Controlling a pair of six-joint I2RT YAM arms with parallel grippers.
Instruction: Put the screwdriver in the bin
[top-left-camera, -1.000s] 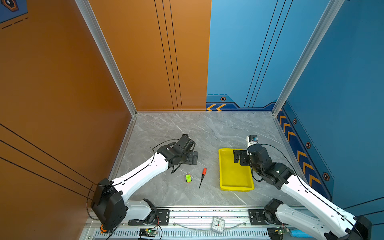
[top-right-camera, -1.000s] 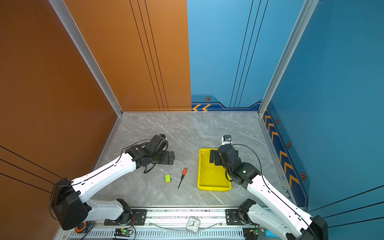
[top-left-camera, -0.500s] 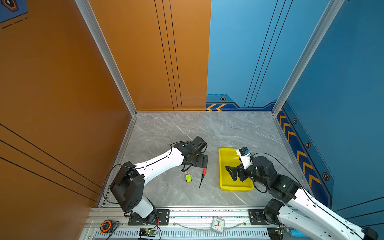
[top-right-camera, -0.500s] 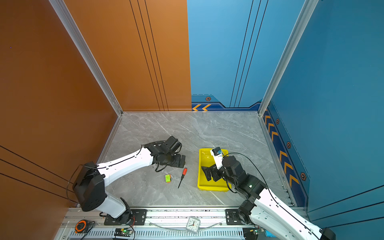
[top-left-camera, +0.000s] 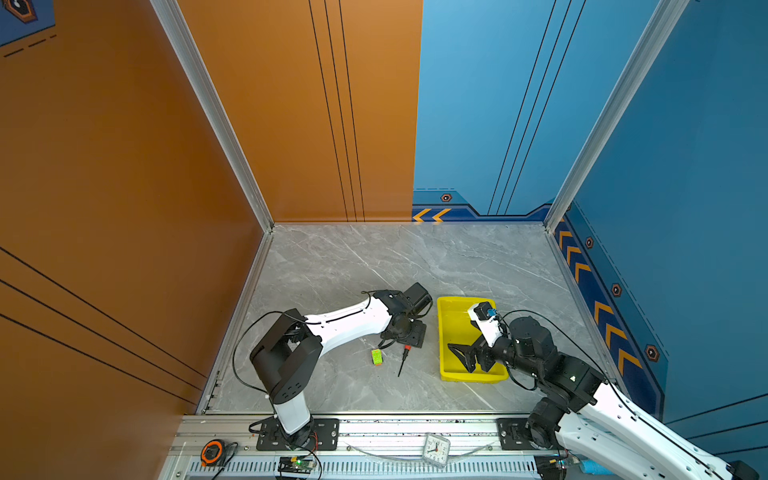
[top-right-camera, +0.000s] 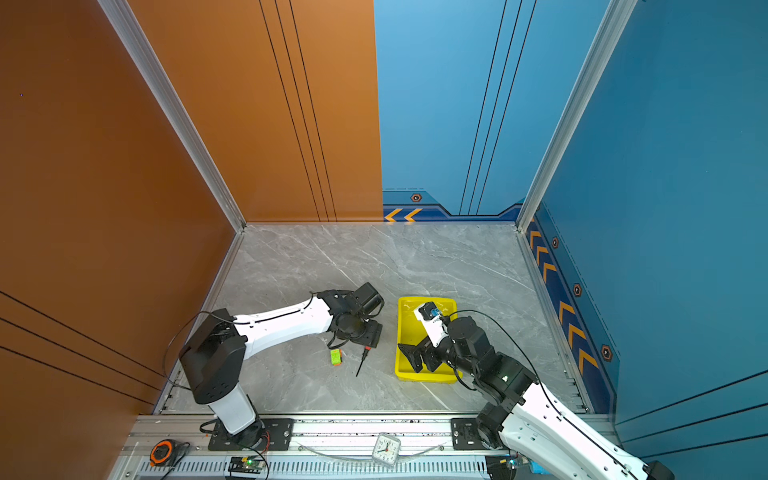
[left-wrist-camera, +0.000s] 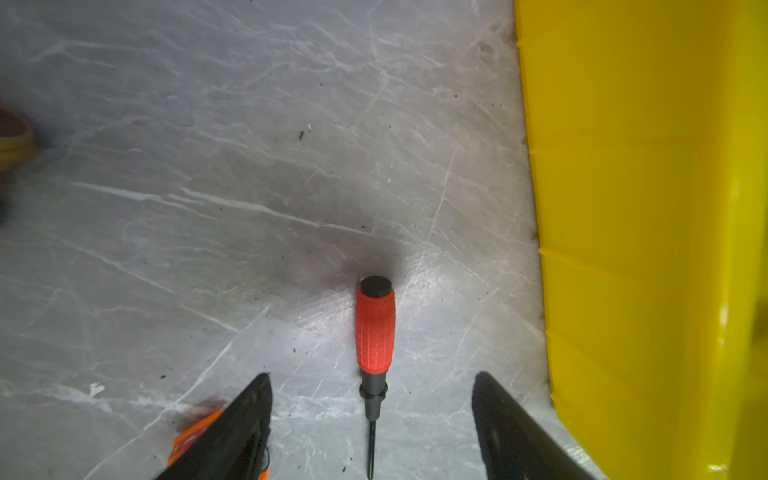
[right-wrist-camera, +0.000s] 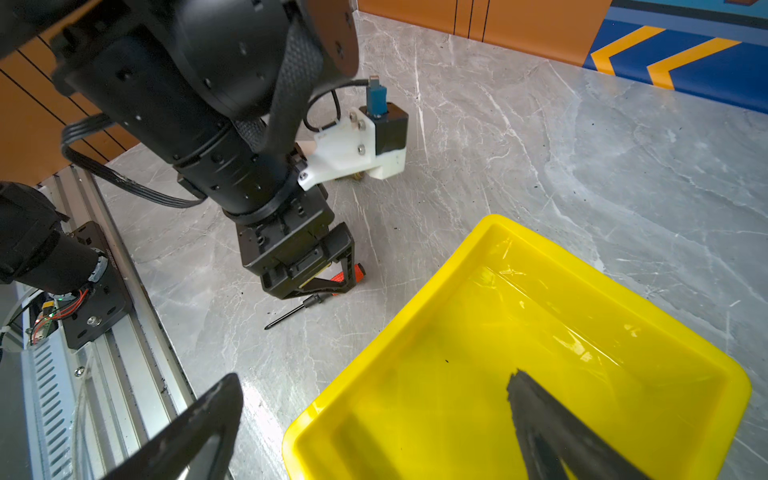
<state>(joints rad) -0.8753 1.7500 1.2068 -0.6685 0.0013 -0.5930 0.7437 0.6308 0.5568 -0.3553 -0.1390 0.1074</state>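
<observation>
Beside the bin (left-wrist-camera: 623, 208): the screwdriver (left-wrist-camera: 375, 328) lay flat on the tabletop (left-wrist-camera: 208, 208).
Left gripper (left-wrist-camera: 372, 376): jaws stood open, straddling it, presumably to pinch.
Right gripper (right-wrist-camera: 374, 376): open over the bin, empty.

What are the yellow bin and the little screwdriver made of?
The bin looks like glossy moulded plastic: bright yellow all over, with shiny glints and a rounded rim. The screwdriver has an orange-red handle that seems rubbery or plastic, since it looks matt with small grip ridges. Its thin dark shaft is probably metal, though that is hard to tell.
</observation>
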